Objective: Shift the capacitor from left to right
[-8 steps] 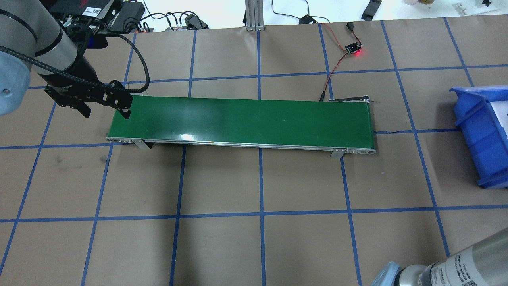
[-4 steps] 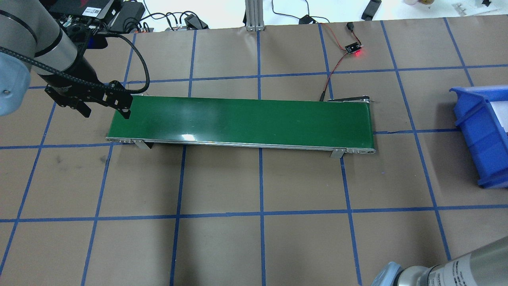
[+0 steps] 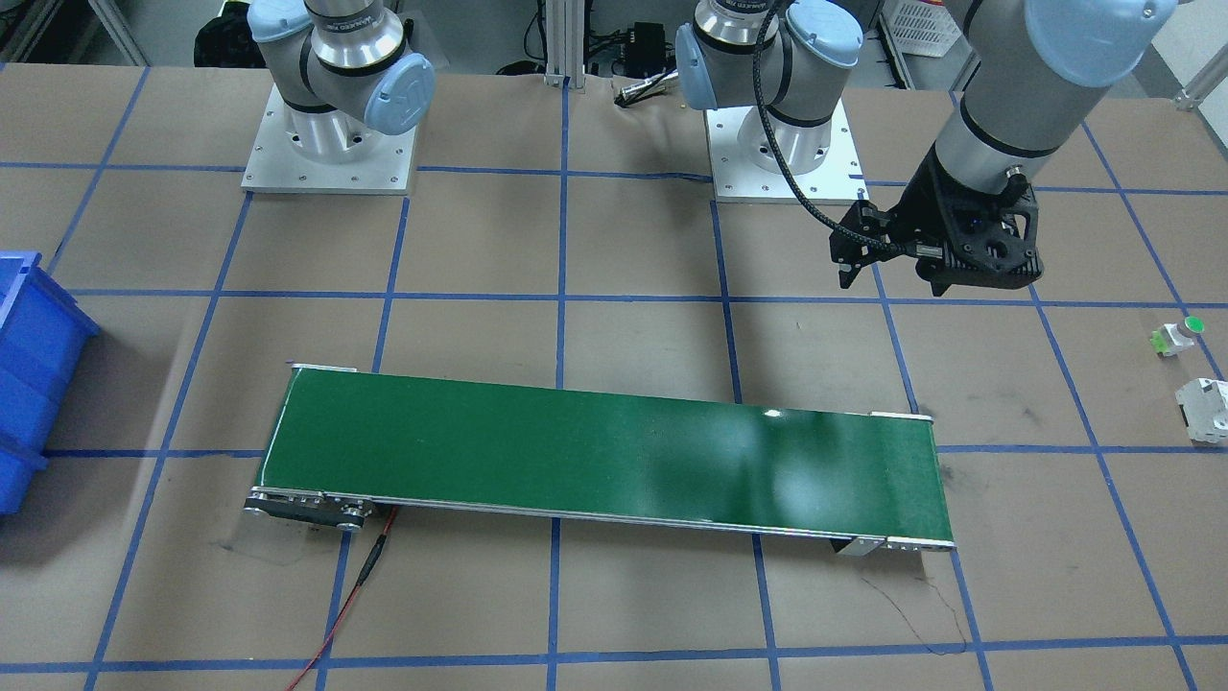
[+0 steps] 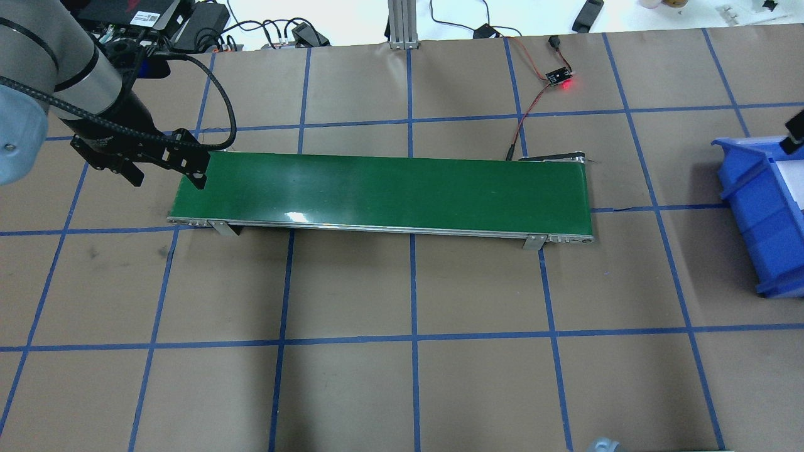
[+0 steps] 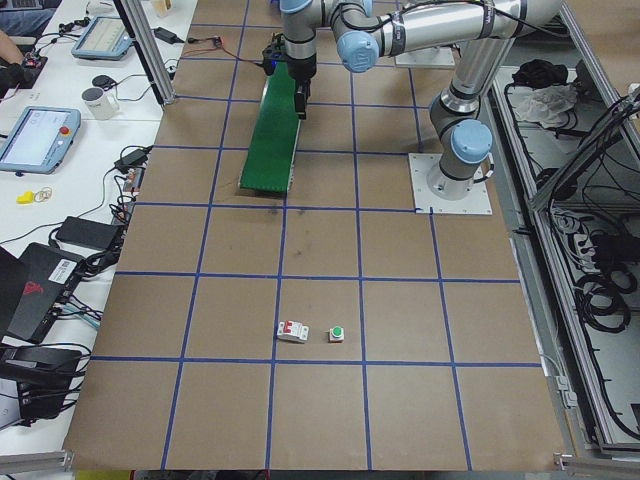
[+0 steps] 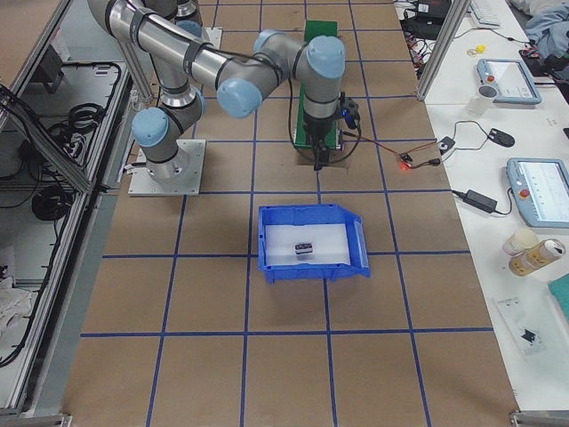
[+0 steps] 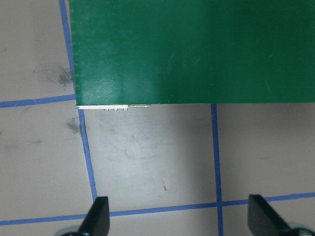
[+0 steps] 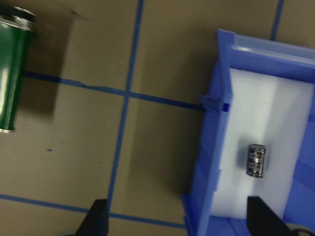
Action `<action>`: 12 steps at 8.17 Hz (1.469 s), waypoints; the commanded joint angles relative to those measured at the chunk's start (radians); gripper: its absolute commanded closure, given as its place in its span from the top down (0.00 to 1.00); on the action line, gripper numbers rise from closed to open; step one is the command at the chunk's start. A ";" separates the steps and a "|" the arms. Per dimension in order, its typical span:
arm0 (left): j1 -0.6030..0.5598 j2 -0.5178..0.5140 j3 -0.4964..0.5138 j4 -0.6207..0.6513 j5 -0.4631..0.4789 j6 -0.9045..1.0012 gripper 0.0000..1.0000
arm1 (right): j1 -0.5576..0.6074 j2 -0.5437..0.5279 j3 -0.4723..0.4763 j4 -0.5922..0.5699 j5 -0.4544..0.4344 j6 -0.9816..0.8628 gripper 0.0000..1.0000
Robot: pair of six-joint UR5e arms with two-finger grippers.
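Observation:
The capacitor (image 8: 256,160), a stubby dark cylinder with silvery marks, lies on the white liner inside the blue bin (image 8: 210,147). It also shows in the exterior right view (image 6: 304,248). My right gripper (image 8: 178,221) is open and empty, high above the table between the belt's end and the bin, and it also shows from the side (image 6: 318,158). My left gripper (image 4: 168,178) is open and empty at the left end of the green conveyor belt (image 4: 389,188). It also shows in the left wrist view (image 7: 179,221).
A white boxy switch part (image 3: 1204,408) and a green-capped button (image 3: 1178,336) lie on the table's left side. A sensor board (image 4: 559,76) with a red light and wires sits behind the belt. The bin (image 4: 763,213) stands at the right edge.
The right arm has left the overhead view's bottom right corner, and a dark part of it now shows at the right edge above the bin. The left gripper has barely moved.

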 commanded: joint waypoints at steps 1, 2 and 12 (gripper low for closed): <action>-0.005 -0.003 0.006 0.001 -0.016 -0.012 1.00 | 0.323 -0.077 -0.051 0.146 -0.002 0.401 1.00; -0.009 -0.003 0.004 0.001 -0.014 -0.010 1.00 | 0.436 -0.080 -0.057 0.165 0.009 0.553 1.00; -0.071 0.003 0.006 0.006 0.097 -0.009 1.00 | 0.634 -0.095 -0.054 0.156 0.016 0.810 1.00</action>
